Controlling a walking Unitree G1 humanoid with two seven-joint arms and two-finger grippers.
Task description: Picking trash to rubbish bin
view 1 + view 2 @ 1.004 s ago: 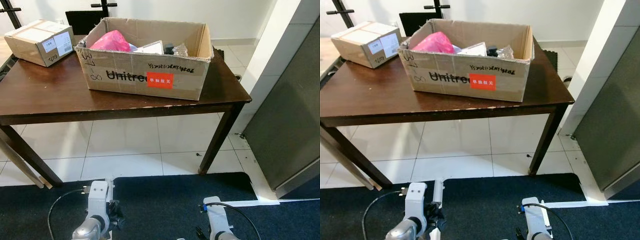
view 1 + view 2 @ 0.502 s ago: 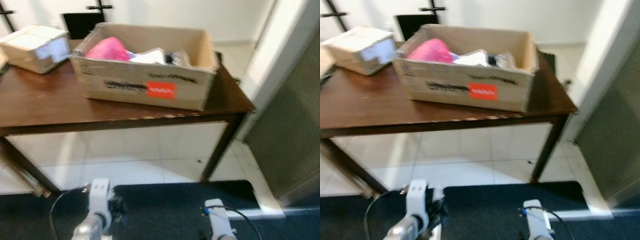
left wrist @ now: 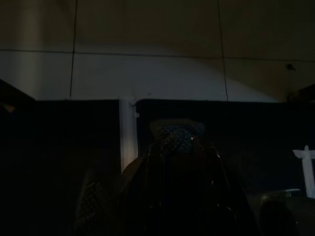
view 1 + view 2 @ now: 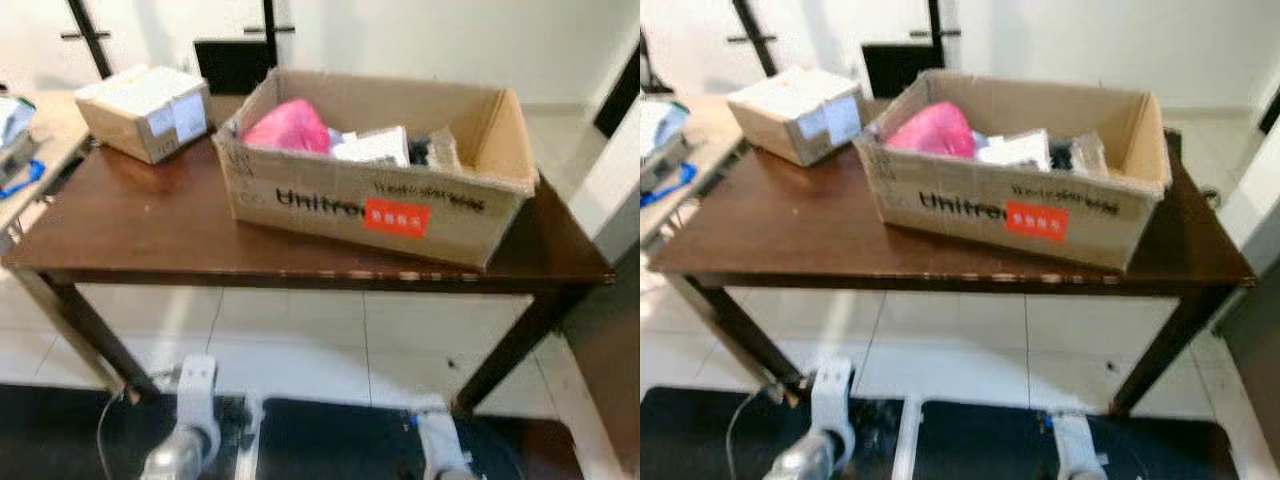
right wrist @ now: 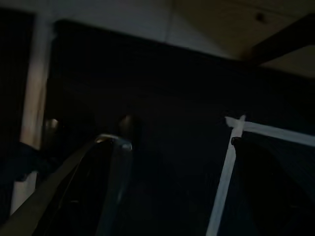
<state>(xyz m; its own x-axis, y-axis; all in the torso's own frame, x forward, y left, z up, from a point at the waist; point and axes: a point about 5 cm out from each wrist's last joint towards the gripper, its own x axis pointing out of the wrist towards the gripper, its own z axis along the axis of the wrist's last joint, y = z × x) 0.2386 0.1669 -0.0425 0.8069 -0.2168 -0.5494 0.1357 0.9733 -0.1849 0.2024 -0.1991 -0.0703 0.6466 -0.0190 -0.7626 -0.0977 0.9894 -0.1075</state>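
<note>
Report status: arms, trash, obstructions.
Both arms hang low, idle. Pink trash lies in open cardboard box on brown table. Small sealed box sits at the table's far left.

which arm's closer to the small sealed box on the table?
Left. The left arm hangs low below the table's left half, under the small box. The right arm hangs low further right, below the open carton.
</note>
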